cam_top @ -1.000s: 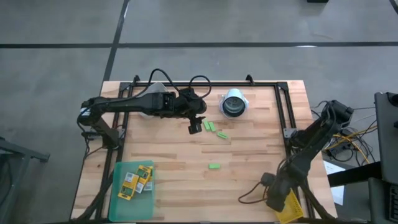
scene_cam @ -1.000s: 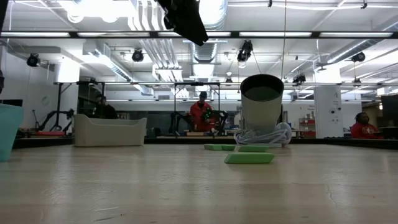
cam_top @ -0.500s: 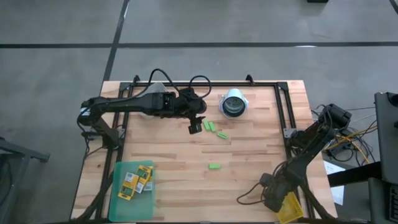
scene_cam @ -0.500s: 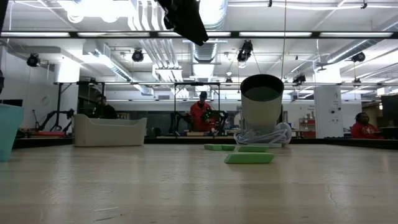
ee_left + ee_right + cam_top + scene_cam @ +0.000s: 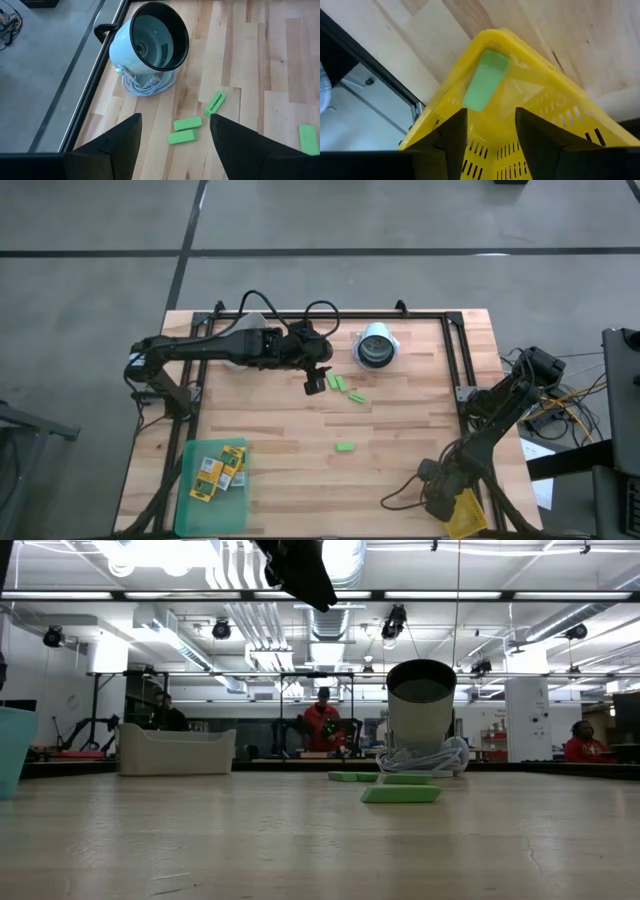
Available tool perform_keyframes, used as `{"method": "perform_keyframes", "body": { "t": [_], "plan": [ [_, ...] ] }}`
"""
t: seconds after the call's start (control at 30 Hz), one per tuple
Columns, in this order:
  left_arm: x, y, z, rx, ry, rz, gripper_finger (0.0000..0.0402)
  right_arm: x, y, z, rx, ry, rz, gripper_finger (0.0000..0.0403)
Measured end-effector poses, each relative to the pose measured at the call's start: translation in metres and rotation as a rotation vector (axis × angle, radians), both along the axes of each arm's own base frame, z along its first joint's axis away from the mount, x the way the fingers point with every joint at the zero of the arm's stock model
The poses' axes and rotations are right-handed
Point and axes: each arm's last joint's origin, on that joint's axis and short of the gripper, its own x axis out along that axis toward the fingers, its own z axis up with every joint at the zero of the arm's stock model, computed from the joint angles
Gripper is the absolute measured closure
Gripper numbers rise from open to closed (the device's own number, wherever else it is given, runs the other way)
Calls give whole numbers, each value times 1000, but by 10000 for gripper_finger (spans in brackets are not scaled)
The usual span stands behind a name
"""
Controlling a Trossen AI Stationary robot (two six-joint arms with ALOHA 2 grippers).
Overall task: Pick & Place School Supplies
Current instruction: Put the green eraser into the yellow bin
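Observation:
My left gripper (image 5: 314, 383) (image 5: 175, 150) hangs open above the far middle of the table, high at the top of the low view (image 5: 295, 570). Three light-green eraser blocks (image 5: 343, 386) (image 5: 188, 123) lie flat just right of it, and another block (image 5: 344, 447) (image 5: 400, 794) lies nearer the table's middle. Yellow-and-green crayon boxes (image 5: 218, 468) lie in the flat green tray (image 5: 190, 500) at the near left. My right gripper (image 5: 440, 498) (image 5: 490, 130) is open over the yellow bin (image 5: 466, 513), where one green block (image 5: 485, 80) lies. No scissors are in view.
A light-blue round fan-like device (image 5: 376, 346) (image 5: 150, 40) lies on its coiled white cord by the far edge, right of my left gripper. A black frame (image 5: 455, 350) runs along the far and right sides. Cables hang off the right edge. Bare wood spreads across the middle.
My right arm has shifted slightly toward the table's near edge over the yellow bin.

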Motion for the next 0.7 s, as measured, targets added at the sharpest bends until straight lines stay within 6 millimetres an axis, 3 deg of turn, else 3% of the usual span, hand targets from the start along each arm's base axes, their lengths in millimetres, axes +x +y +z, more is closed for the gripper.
{"method": "perform_keyframes", "body": {
  "t": [0.37, 0.7],
  "plan": [
    [0, 0, 0, 0, 0, 1, 161, -2, -2, 7, 35, -46, 78, 253],
    [0, 0, 0, 1, -5, 1, 161, -18, -24, 39, 53, -81, 106, 273]
  ]
}}
